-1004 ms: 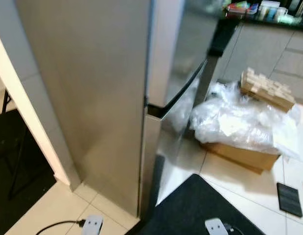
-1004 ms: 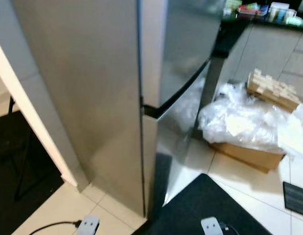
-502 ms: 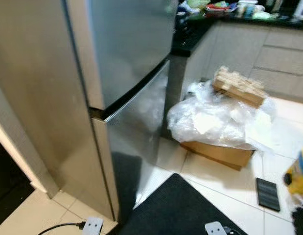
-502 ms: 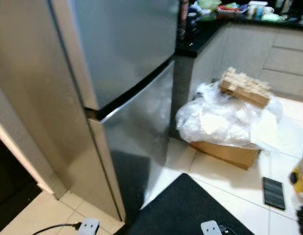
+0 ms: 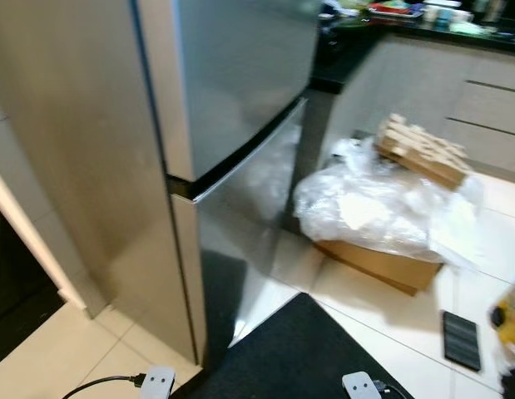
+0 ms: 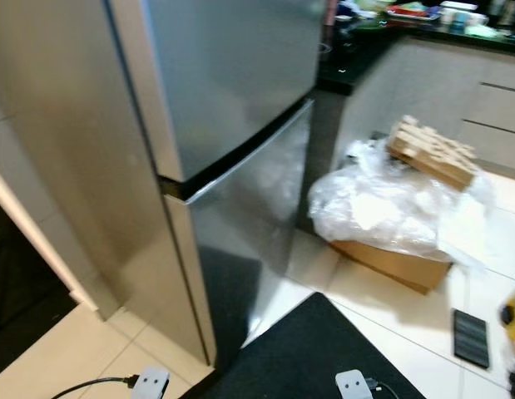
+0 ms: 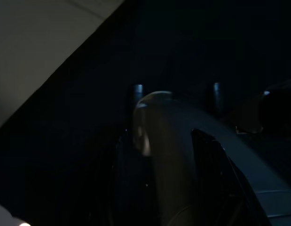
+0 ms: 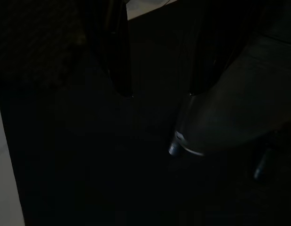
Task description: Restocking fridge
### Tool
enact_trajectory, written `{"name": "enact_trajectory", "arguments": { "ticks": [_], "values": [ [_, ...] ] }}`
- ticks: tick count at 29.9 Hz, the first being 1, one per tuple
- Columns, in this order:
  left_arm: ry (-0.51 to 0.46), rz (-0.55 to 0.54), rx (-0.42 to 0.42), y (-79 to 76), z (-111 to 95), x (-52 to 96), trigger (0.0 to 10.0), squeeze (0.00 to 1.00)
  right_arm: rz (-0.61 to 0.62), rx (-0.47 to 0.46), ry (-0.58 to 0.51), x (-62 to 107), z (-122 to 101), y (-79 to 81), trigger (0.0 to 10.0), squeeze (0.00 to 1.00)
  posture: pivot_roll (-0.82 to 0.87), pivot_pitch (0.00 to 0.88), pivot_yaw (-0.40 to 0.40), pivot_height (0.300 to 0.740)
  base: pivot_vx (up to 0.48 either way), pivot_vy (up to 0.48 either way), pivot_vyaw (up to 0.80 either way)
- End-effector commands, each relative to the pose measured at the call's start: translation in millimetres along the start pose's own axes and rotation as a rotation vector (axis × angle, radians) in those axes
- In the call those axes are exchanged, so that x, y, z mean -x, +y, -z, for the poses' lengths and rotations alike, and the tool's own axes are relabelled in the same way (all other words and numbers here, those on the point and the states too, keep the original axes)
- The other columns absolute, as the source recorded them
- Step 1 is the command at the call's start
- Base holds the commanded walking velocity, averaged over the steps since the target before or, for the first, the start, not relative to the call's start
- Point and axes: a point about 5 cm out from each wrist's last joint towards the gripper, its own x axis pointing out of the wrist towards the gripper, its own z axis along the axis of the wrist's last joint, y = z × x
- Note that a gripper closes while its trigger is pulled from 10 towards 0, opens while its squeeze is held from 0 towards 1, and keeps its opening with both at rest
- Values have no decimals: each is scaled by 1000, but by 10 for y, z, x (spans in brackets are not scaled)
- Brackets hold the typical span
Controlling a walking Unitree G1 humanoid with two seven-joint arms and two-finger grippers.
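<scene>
Ahead, closed fridge (image 5: 232, 108); wrist-side, right pincer (image 8: 157, 94) apart.

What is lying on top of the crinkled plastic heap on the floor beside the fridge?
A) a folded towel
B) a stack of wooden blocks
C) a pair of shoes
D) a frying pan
B: a stack of pale wooden blocks rests on the clear plastic heap that covers a cardboard box.
</scene>
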Motion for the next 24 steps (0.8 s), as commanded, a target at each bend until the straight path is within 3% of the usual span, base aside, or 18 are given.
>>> {"name": "enact_trajectory", "arguments": {
  "ticks": [1, 22, 24],
  "values": [
    [18, 0, 9, -6, 51, 5, 10000, 0, 0, -12, -1, 1, 14, -1, 10000, 0, 88, 0, -37, 740, 0, 0, 706],
    [11, 10, 6, -10, 39, 4, 10000, 0, 3, -28, 3, 4, 28, -11, 10000, 0, 88, 0, -37, 740, 0, 0, 721],
    [12, 10, 5, -7, 41, 5, 10000, 0, 16, -39, 2, 5, 31, -21, 10000, 0, 87, 0, -36, 740, 0, 0, 0]
  ]
}}
